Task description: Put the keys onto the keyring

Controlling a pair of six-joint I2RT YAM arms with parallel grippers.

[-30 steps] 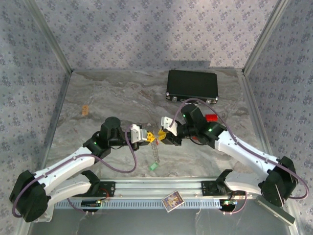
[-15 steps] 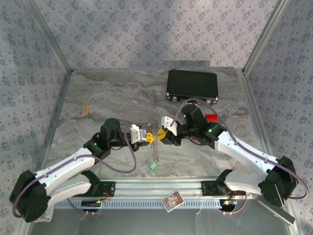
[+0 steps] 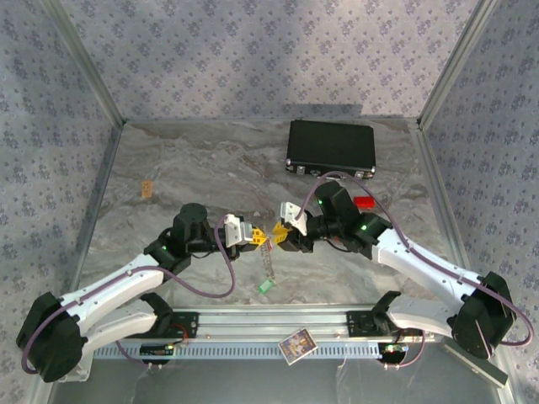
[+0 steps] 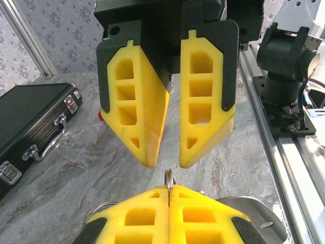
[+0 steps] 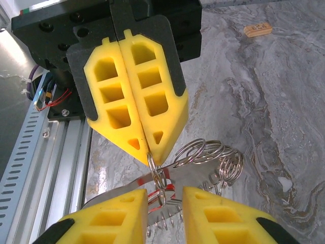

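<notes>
My left gripper (image 3: 255,238) is shut on a small silvery split ring (image 4: 168,178) that sticks up between its yellow fingertips. The ring belongs to the keyring (image 5: 208,151), a bundle of thin silvery wire loops hanging beside it. My right gripper (image 3: 280,236) faces the left one tip to tip, its jaws apart. In the right wrist view a silver key (image 5: 175,175) with red on it lies in that gap, threaded by the ring (image 5: 156,170). I cannot tell whether the pads touch it. A thin chain hangs down to a green tag (image 3: 265,286) on the table.
A black case (image 3: 330,147) lies at the back right. A small red object (image 3: 364,202) sits beside the right arm. A tan chip (image 3: 146,188) lies at the far left. The metal rail (image 3: 210,324) runs along the near edge, with a card (image 3: 296,344) on it.
The right arm has shifted slightly and its jaws stand a little wider. The left arm and the ring it pinches have stayed put.
</notes>
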